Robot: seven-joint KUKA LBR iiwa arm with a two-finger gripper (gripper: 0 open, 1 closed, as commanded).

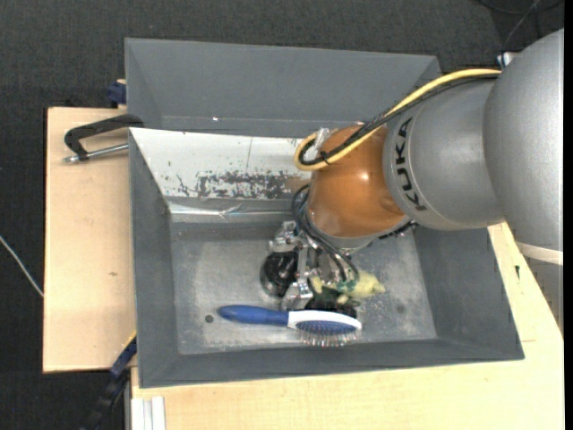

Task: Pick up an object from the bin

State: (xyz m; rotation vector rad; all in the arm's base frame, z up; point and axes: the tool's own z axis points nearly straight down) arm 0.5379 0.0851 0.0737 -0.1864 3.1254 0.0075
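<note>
My gripper [300,271] reaches down from under the orange cover to the middle of the bin floor. Its metal fingers stand among a small cluster of things. A black rounded object [275,272] lies right at its left side. A yellowish-green soft thing [363,285] lies at its right. Just in front of it lies a hairbrush [291,319] with a blue handle and a white, bristled head. Whether anything sits between the fingers is hidden by the gripper's own body.
The arm and its orange cover hang over the bin's back right. The bin's left half shows bare grey floor, with a small dark speck [209,319] near the brush handle's tip.
</note>
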